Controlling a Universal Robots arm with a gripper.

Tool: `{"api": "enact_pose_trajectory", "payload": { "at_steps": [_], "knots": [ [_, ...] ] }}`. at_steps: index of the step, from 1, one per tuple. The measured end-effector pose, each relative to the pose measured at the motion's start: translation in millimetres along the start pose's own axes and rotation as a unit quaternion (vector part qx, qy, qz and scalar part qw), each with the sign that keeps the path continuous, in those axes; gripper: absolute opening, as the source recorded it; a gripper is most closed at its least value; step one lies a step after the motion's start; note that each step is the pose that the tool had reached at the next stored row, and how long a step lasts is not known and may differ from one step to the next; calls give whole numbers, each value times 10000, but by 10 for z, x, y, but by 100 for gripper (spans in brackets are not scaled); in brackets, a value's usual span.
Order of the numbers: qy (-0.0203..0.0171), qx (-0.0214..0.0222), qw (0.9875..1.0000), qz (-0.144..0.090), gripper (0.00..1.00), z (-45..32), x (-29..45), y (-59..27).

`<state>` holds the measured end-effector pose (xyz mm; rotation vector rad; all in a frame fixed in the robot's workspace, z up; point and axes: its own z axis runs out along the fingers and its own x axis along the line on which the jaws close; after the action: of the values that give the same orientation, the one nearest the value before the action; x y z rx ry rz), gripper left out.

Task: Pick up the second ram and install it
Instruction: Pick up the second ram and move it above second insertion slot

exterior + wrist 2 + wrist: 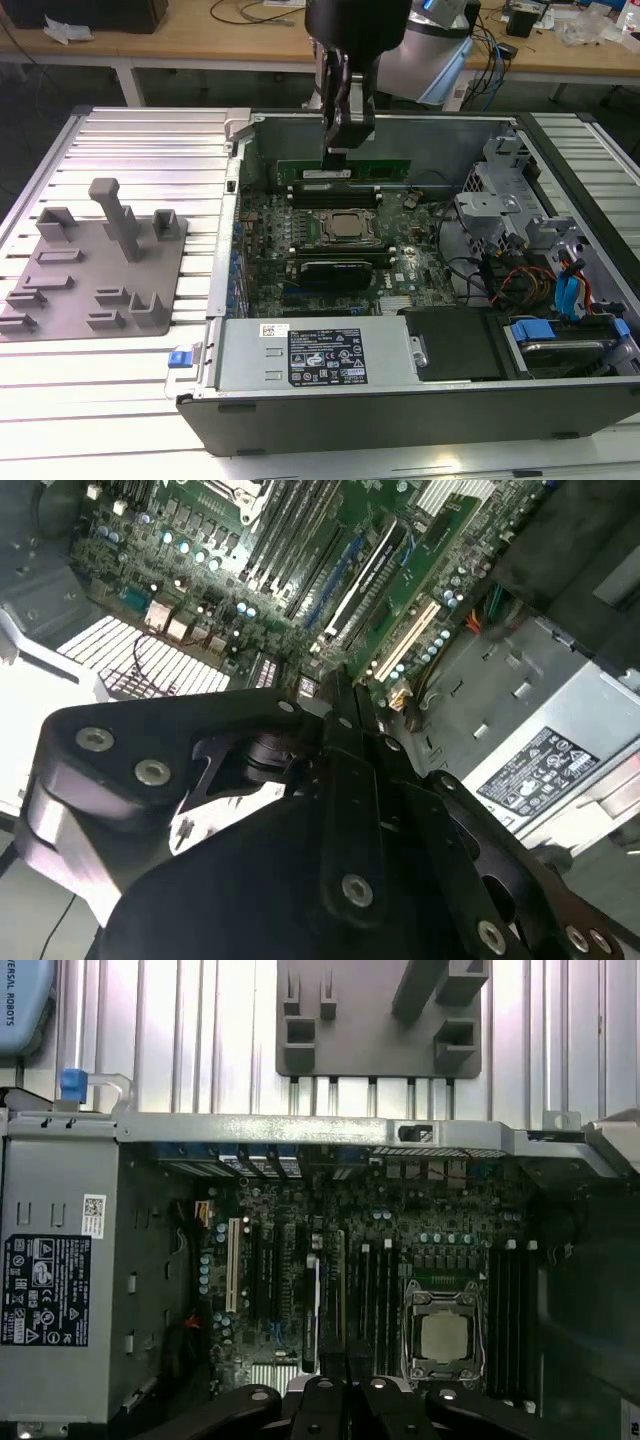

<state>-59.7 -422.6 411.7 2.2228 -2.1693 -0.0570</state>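
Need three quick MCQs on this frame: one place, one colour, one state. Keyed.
1. In the exterior view, the gripper hangs over:
A) the grey plate
B) the second ram at the motherboard's far edge
C) the power supply

2. The second ram's board is:
A) green
B) red
C) white

3. The computer case is:
A) closed
B) open
C) covered by a cloth

Key: 1B, it sits directly above the strip; 2A, the strip shows green; 3B, the motherboard lies exposed.

Exterior view high; both wrist views above motherboard (300, 1210)
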Motion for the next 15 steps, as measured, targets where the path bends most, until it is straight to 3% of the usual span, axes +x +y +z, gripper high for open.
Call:
{"api": "enact_pose_trajectory", "payload": {
  "at_steps": [4, 15],
  "knots": [
    [0, -1, 10000, 1, 9, 154, -28, -39],
    [-3, -2, 10000, 42, 9, 420, -147, -116]
  ]
}}
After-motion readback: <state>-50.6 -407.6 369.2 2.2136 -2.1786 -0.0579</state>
